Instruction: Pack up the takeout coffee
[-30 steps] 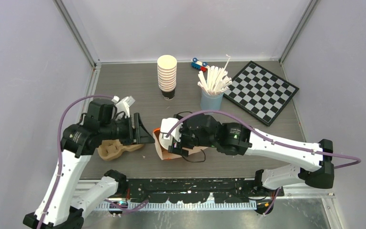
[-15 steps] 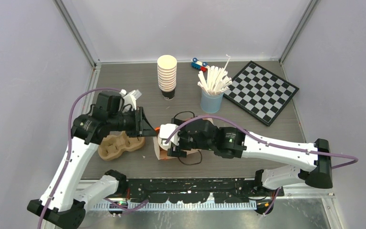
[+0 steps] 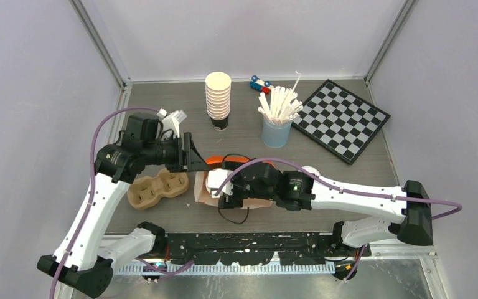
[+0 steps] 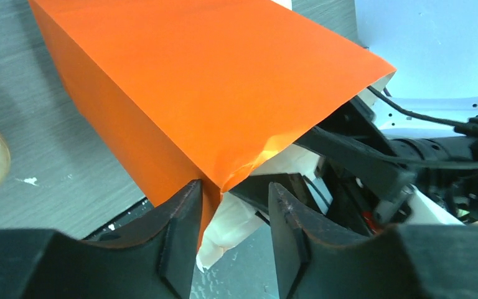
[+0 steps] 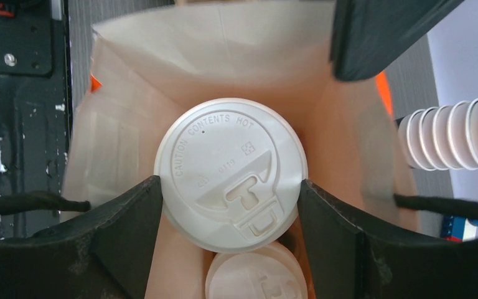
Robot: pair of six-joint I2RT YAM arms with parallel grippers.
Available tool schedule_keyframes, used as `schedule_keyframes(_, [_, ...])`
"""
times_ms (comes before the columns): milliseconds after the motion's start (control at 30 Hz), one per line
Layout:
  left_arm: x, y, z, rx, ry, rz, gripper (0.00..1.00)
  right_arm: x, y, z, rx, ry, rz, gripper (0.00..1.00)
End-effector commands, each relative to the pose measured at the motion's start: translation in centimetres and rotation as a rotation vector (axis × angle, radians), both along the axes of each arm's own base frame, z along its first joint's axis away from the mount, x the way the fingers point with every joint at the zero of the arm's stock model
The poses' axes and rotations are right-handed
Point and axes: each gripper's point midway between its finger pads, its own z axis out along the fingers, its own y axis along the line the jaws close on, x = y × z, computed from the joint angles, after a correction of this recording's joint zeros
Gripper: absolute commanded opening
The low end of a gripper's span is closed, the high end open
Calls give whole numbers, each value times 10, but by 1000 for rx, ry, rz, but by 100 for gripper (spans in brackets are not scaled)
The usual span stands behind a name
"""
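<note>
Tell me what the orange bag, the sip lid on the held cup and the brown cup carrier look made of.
Orange bag: paper, matte, sharply creased, pale inside. Sip lid: likely thin plastic, smooth white, embossed lettering. Cup carrier: apparently molded pulp, rough tan.

bag [image 5: 224, 50] mouth open, cup [image 5: 230, 165] inside it

Right tool [image 5: 230, 208] sank its coffee cup [image 5: 227, 156] into the orange bag [image 4: 193, 81]; left tool [image 4: 233, 205] reached the rim.

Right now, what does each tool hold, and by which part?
Right tool grips a lidded cup by its lid's sides, inside the orange bag. Left tool straddles the bag's edge, jaws apart, seemingly holding nothing.
</note>
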Motion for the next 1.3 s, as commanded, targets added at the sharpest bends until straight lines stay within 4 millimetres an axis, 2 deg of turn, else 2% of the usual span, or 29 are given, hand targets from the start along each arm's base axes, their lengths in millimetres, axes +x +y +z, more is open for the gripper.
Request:
schedule_keyframes(0, [-26,4,20,-59,11,15,47,0,-2,12,56,-48,7,73])
schedule_keyframes(167, [-46,13,6,-72,41,61,50,0,-7,5,45,-62,12,73])
schedule_keyframes(433, [-58,17,-14,-59,100,69,52,-2,-5,2,38,-73,35,73])
schedule_keyframes(567, [-55,20,-24,-30,99,86,51,-2,1,1,36,-80,49,73])
schedule_keyframes(800, [-45,20,-37,1,96,83,42,0,6,-4,20,-97,64,73])
schedule_keyframes(1033, [-41,21,-40,30,64,56,38,1,6,-10,3,-106,70,73])
schedule_keyframes(1267, [-51,18,-43,14,14,-40,17,6,4,-13,-10,-142,64,73])
